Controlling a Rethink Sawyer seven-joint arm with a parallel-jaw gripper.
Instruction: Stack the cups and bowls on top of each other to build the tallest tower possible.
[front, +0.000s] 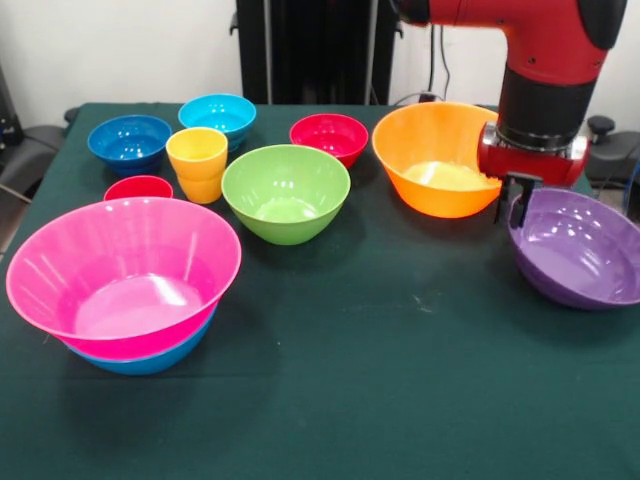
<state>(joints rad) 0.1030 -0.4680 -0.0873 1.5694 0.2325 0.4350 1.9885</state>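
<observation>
Purple bowl (585, 250) rim — in pincer (514, 205)

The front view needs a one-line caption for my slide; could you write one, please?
Sawyer's gripper grips the tilted purple bowl's rim; a pink bowl sits nested in a blue one.

A robotics lab or test room. A table (400, 400) draped in dark green cloth stands before a plain white wall (120, 50). Behind the table rises a black pedestal (310, 50), with cables (437, 60) hanging beside it. A red and black arm (530, 60) reaches over the table. Bright plastic bowls (286, 192) are laid out on the table like test props.
</observation>
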